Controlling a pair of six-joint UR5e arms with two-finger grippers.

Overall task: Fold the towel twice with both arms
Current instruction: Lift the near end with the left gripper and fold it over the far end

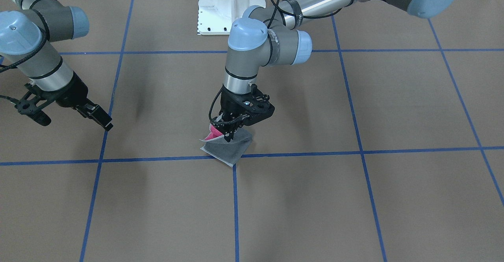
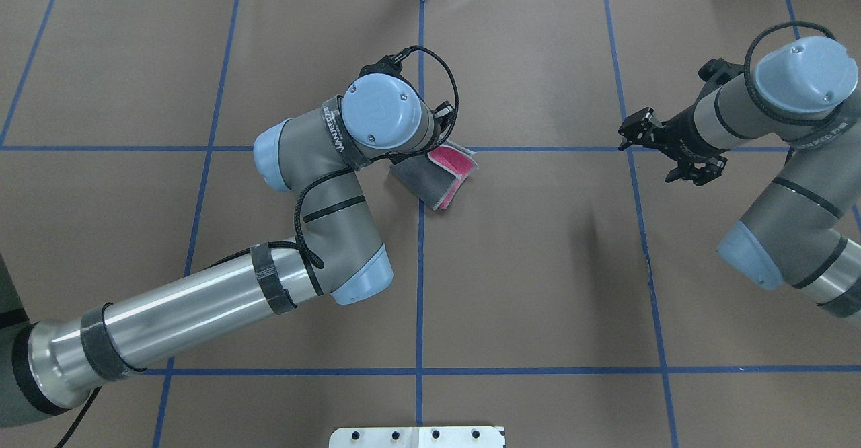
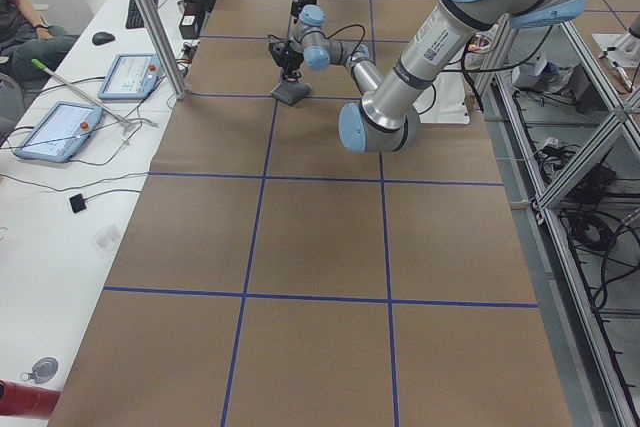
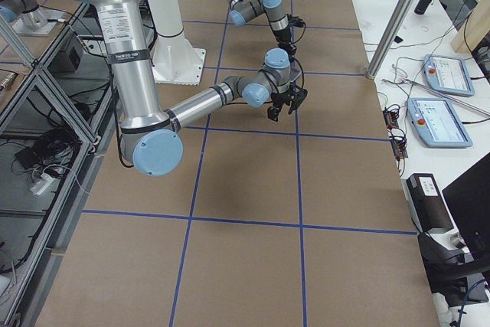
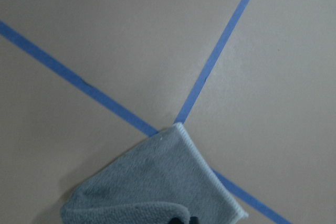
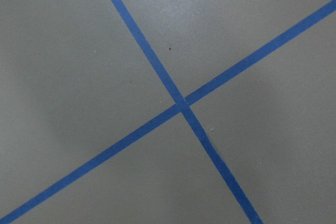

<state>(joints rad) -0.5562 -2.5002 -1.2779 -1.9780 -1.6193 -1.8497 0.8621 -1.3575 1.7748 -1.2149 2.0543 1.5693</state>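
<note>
As it spreads under both arms, table [image 2: 538, 286]: brown, ruled into squares by blue tape lines [image 2: 420, 286].
Left arm [image 2: 202, 313]: reaches to the middle of the table, wrist pointing down over the towel [image 1: 230, 150].
Right arm [image 2: 787, 185]: off to the right side, well apart from the towel.
Left claw [image 1: 228, 134]: closed, pinching a raised edge of the towel.
Right claw [image 1: 76, 123]: jaws spread wide, holding nothing, held above the table.
Towel: on a tape crossing near the middle, folded, grey side out, with the pink inside showing at the lifted edge.
</note>
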